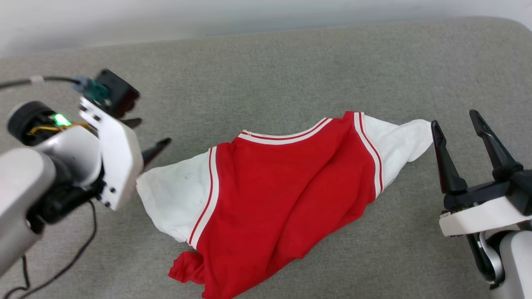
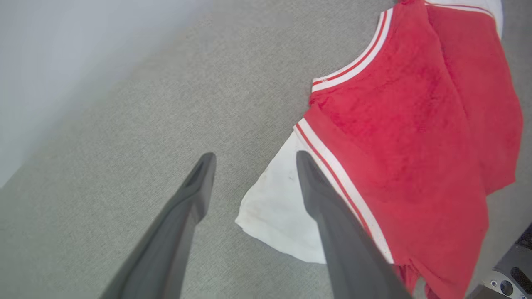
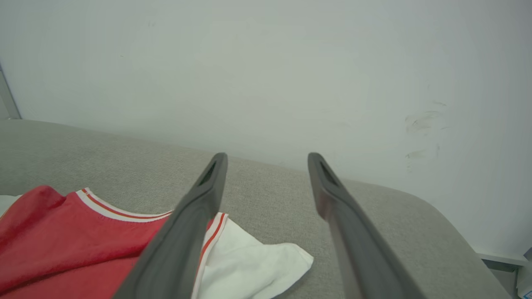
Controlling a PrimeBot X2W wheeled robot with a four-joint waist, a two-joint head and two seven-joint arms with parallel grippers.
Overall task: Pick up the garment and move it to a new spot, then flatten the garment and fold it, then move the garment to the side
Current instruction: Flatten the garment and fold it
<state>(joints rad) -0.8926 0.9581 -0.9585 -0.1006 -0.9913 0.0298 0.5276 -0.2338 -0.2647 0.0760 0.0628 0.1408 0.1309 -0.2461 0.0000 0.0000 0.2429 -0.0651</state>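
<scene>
Head view: garment (image 1: 286,187) hem cut off by the bottom edge; left gripper (image 1: 153,132) jaws largely hidden behind its white housing (image 1: 118,158). Left wrist view: far sleeve (image 2: 496,14) cropped at the top edge. Right wrist view: garment body cropped left and below.

garment (image 1: 286,191) flat-ish on padded surface (image 1: 266,70), near its middle; collar toward far edge, hem toward robot; left sleeve (image 1: 174,199) toward robot's left, right sleeve (image 1: 399,145) toward right; left gripper (image 1: 153,131) just beside left sleeve's outer edge; right gripper (image 1: 454,117) just right of right sleeve tip, apart from it; wall (image 1: 166,16) behind surface's far edge; cable (image 1: 62,265) on surface at near left, below left arm
</scene>
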